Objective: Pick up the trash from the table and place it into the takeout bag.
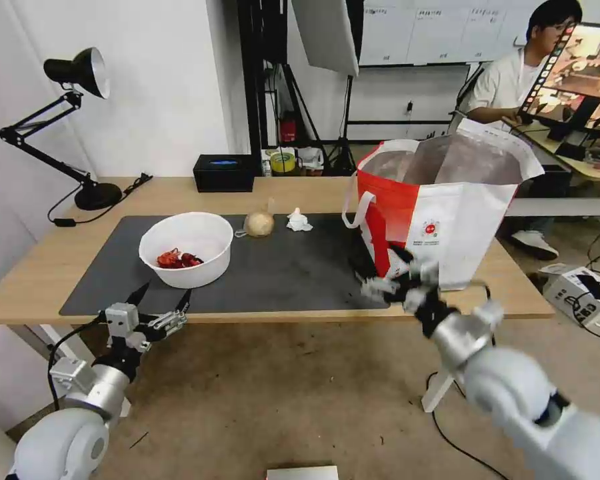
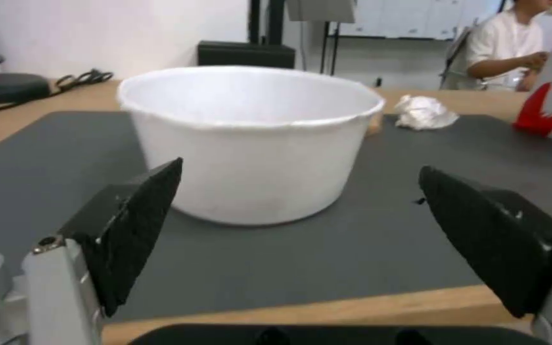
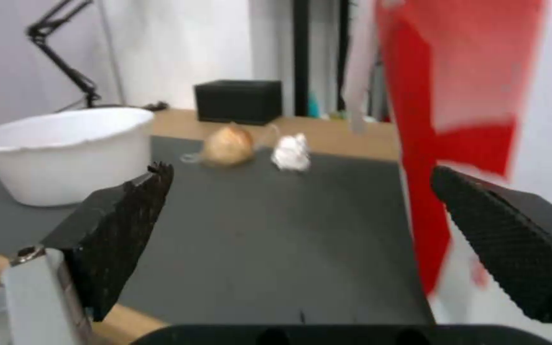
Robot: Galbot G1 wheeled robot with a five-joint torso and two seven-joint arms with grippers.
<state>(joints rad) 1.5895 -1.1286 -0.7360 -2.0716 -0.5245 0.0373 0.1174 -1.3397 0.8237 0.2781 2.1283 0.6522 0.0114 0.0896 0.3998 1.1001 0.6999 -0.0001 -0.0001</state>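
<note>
My left gripper hangs released at the table's near edge, facing the white bowl of red scraps on the grey mat. My right gripper, jaws spread and empty, hovers beside the takeout bag. Wrapped lump and crumpled tissue lie behind, near each other. I judge the bowl light, thin-walled and easily crushed or tipped; the rim looks the safest hold.
</note>
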